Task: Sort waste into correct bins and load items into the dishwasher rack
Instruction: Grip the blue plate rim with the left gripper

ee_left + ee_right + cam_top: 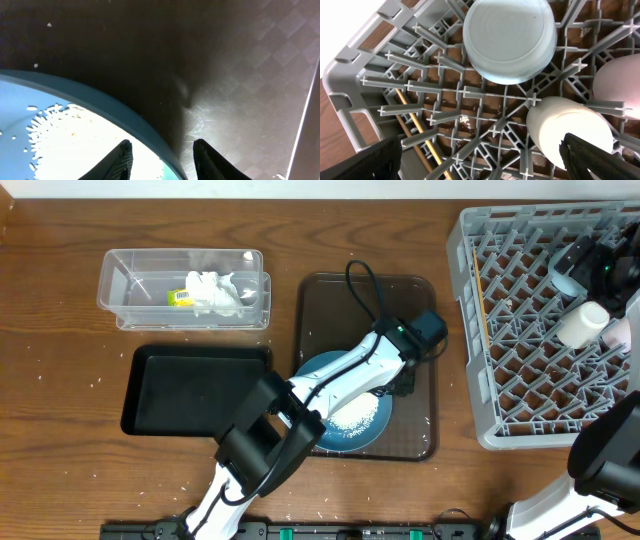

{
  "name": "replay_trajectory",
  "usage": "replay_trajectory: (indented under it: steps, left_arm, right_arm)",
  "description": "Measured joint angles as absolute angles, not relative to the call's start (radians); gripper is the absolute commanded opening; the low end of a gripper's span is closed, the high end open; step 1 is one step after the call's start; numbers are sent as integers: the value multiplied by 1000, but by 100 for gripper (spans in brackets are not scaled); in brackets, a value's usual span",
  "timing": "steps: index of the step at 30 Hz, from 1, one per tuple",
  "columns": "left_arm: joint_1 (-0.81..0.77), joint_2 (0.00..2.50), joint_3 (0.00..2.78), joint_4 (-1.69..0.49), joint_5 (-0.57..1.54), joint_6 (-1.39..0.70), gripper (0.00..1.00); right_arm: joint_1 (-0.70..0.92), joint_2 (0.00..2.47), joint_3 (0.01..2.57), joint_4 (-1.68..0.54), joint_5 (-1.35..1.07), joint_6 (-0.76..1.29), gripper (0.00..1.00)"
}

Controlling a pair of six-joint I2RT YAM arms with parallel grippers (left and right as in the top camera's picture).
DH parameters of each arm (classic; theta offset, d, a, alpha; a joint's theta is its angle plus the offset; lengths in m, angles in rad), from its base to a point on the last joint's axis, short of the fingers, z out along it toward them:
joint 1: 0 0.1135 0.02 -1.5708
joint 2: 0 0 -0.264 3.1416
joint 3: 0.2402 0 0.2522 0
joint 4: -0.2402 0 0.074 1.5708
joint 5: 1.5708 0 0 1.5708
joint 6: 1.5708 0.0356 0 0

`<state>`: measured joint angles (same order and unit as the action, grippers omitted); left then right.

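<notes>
The dark-blue plate lies on the brown tray with a heap of white rice on it. My left gripper is at the plate's right edge. In the left wrist view its jaws stand open astride the plate rim, one finger over the rice and the other over the tray. My right gripper hangs wide open over the grey rack. In the rack are the upturned light-blue bowl, a white cup, a second cup and chopsticks.
The clear box at the back left holds the white napkin and the yellow-green wrapper. The black tray sits just left of the brown tray. The rack fills the right side.
</notes>
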<state>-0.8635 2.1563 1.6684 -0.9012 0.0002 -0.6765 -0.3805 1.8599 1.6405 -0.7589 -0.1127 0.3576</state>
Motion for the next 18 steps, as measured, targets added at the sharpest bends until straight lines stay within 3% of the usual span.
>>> replay_trajectory:
  steps: [11, 18]
  left_arm:
    - [-865, 2156, 1668, -906, 1, -677, 35]
    - [-865, 2156, 1668, -905, 4, -678, 25]
  right_arm:
    - [-381, 1860, 1641, -759, -113, 358, 99]
    - [-381, 1860, 1641, -759, -113, 358, 99]
